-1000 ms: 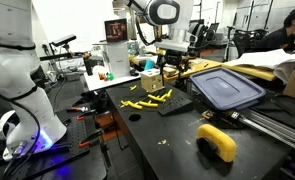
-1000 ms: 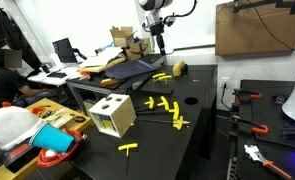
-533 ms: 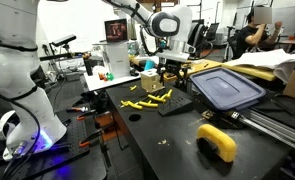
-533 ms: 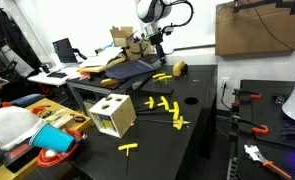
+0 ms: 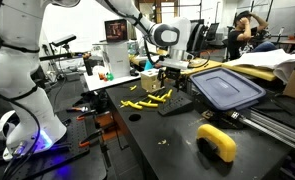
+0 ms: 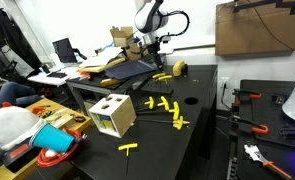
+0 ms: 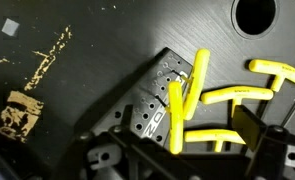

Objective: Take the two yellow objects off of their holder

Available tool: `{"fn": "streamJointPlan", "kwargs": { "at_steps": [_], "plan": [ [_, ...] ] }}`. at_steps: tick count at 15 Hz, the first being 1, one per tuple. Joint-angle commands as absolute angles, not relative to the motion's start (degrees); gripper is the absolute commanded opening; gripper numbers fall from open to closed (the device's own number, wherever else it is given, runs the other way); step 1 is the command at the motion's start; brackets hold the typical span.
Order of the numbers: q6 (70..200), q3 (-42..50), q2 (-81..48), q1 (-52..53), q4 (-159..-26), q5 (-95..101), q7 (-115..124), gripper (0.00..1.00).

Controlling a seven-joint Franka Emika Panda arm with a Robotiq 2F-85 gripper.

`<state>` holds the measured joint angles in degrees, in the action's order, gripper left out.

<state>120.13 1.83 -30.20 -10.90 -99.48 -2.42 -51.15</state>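
End effector (image 5: 167, 80) hovers above the worktop (image 5: 157, 132), jaws spread by the look of it. Two yellow sticks (image 7: 175, 115) sit in the holder (image 7: 147, 105) directly beneath. It's the approach step. Next it should drop and pinch one.

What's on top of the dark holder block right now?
Two yellow sticks sit on the holder, close together. In the wrist view the gripper hides the holder's near end, so anything there cannot be seen.

In an exterior view the arm (image 5: 137, 14) is seen reaching in from 10 o'clock. The wrist is bent downward. The tool (image 5: 168, 73) is pointed down, with its fingers (image 7: 259, 135) spread apart.
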Motion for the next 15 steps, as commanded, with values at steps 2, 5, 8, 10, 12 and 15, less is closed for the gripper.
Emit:
{"fn": "streamJointPlan", "kwargs": {
  "at_steps": [2,5,8,10,12,15],
  "plan": [
    [120.2,1.1,-32.4,-10.7,-96.6,-1.3,-49.6,1.0],
    [120.0,1.0,-33.8,-10.8,-95.4,-1.2,-49.4,1.0],
    [119.9,1.0,-35.1,-10.9,-94.3,-1.2,-49.4,1.0],
    [119.9,0.9,-35.8,-11.0,-93.7,-1.3,-49.4,0.75],
    [119.7,0.9,-36.4,-11.1,-93.0,-1.2,-49.6,0.66],
    [119.5,0.9,-37.2,-11.2,-92.1,-1.2,-49.6,0.42]
  ]
}}
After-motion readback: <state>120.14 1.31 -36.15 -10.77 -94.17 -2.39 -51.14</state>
